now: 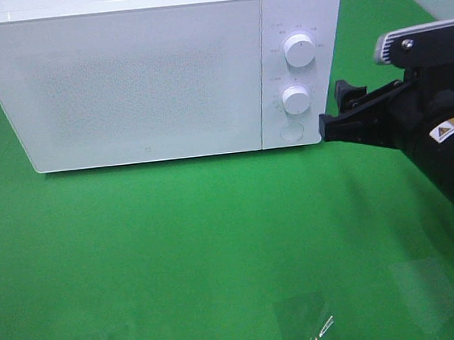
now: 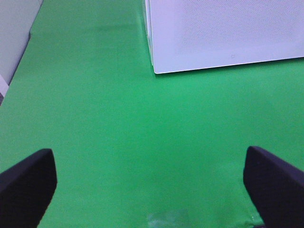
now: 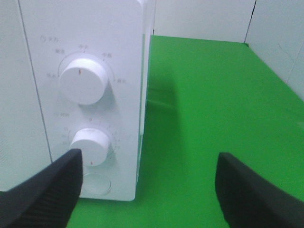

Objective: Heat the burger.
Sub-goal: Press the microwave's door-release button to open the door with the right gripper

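The burger is out of view in every frame. A white microwave [image 1: 123,76] stands at the back of the green cloth with its door closed. My right gripper [image 1: 335,109] is open beside the microwave's lower right corner, level with the lower knob [image 1: 295,98] and the round button [image 1: 290,130]. In the right wrist view the gripper [image 3: 149,156] has one finger in front of the lower knob [image 3: 92,145] and the other out over the cloth. My left gripper [image 2: 148,152] is open over bare cloth, with the microwave's corner [image 2: 223,33] ahead of it.
The upper knob [image 1: 300,50] sits above the lower one on the control panel. A small clear plastic scrap [image 1: 316,325] lies on the green cloth [image 1: 178,246] near the front edge. Pale walls [image 3: 213,19] border the cloth at the back and the right.
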You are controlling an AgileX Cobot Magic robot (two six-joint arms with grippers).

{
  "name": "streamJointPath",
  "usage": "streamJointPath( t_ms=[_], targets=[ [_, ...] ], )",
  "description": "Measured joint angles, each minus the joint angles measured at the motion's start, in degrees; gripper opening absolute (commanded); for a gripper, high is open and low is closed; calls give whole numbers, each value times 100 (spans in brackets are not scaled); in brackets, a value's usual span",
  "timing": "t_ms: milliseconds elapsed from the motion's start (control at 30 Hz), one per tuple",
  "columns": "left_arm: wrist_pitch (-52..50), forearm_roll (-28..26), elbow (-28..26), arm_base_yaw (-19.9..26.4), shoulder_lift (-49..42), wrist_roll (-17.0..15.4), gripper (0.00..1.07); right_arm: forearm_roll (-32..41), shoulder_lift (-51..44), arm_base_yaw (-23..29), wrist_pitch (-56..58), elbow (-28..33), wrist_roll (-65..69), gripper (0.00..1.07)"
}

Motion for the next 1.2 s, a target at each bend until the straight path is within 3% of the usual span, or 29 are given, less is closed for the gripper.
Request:
streamJointPath(
  t_ms=[200,567,633,800,867,900,933,1033,1100,1200],
  targets=[
    [0,0,0,0,0,0,100,229,544,510,-218,11,178,76],
    [0,0,0,0,0,0,100,235,676,556,-304,-6,1278,73],
    [0,0,0,0,0,0,100,235,676,556,-315,-46,2636,63],
    [0,0,0,0,0,0,100,235,676,556,-315,-52,4246,48],
    [0,0,0,0,0,0,100,235,676,556,-315,-52,5449,33],
    [0,0,0,0,0,0,100,235,676,556,-315,-52,5449,33],
    [0,0,0,0,0,0,100,235,676,556,-315,-52,6348,23],
    [0,0,0,0,0,0,100,235,676,556,-315,-52,6790,19],
    [0,0,0,0,0,0,100,235,676,556,-292,-52,7907,1],
    [0,0,0,0,0,0,100,235,676,556,-212,-52,8274,0]
  ],
)
